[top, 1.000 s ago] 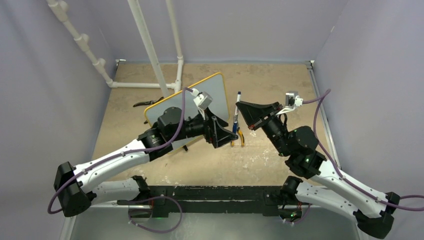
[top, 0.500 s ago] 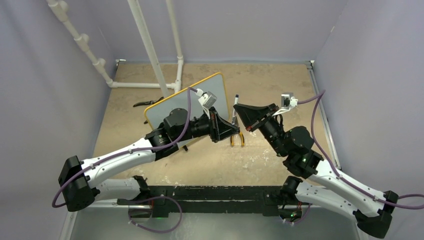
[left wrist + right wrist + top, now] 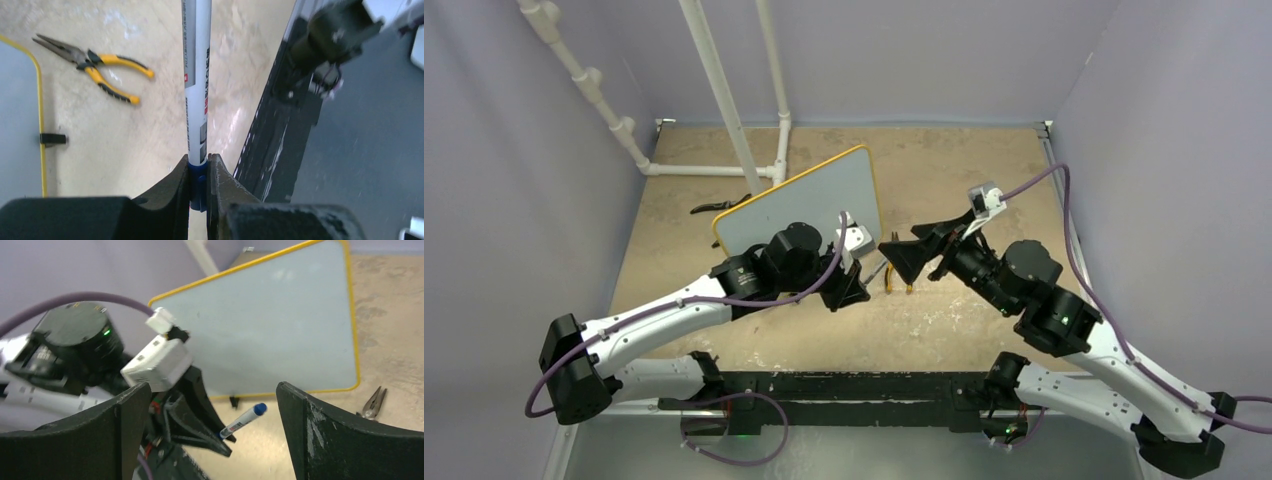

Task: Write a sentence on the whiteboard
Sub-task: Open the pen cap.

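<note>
Clamping the marker [image 3: 196, 75], the left gripper [image 3: 199, 162] has both fingers closed tight on the blue section of the barrel; the white barrel runs straight out past the fingertips. In the top view this gripper sits over the middle of the tabletop [image 3: 964, 170], just in front of the whiteboard's near right corner.

The right gripper [image 3: 210, 390] faces the left one from the right. Its jaws are spread wide and hold nothing.

The whiteboard [image 3: 799, 200] stands tilted on small black feet, left of the tabletop's centre. Its yellow-framed long side runs diagonally towards the far edge, and its face is pale grey.

The pliers [image 3: 897, 278], with yellow handles, lie flat on the tabletop just right of the whiteboard's near right corner, below and between the two grippers
</note>
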`<state>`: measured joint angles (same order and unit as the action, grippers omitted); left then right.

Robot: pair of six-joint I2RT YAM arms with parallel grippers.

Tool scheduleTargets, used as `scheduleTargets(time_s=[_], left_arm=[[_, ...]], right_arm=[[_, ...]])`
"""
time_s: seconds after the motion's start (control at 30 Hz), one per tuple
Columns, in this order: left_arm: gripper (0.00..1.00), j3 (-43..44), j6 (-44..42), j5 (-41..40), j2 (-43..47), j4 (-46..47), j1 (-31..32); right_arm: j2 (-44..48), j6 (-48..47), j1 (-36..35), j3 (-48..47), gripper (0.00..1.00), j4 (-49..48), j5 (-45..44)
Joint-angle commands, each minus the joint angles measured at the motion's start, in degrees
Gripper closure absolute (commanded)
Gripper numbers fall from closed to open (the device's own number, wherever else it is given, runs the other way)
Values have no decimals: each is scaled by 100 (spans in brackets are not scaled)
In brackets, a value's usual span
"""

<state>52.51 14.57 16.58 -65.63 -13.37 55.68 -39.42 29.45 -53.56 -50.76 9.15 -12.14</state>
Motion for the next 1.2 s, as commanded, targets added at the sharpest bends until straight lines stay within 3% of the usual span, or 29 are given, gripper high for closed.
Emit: scheduleTargets(time_s=[0.0, 0.13, 0.37, 0.87, 1.17], left_arm=[[100, -25, -1113, 649, 41, -791, 30], [100, -218, -1248, 1048, 115, -596, 31], [100, -288, -1394, 1508, 106, -669, 26], [100, -443, -1378, 1940, 225, -509, 31], [100, -446, -1376, 1976, 225, -472, 31]], right_arm=[[-231, -335, 4, -524, 5, 1404, 1194], [-335, -227, 3, -498, 8, 1941, 1424], [-302, -224, 4, -252, 12, 1578, 2188], [-794, -360, 4, 74, 48, 1248, 3023], [-926, -498, 4, 126, 79, 1320, 3231]])
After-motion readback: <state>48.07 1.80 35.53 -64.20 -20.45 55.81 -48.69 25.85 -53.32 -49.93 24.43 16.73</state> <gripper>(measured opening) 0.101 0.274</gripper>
